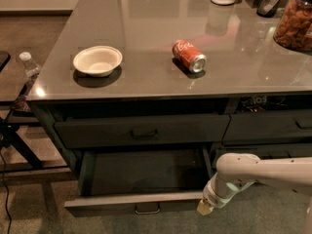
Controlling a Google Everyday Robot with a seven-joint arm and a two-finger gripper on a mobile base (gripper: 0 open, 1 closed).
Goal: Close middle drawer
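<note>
One high view, angled down at the counter's front.
The camera stands close before the counter (146,13): its top fills 12 o'clock, the middle drawer (146,172) lies at 6 o'clock, and the gripper (205,207) sits at 5 o'clock.
</note>
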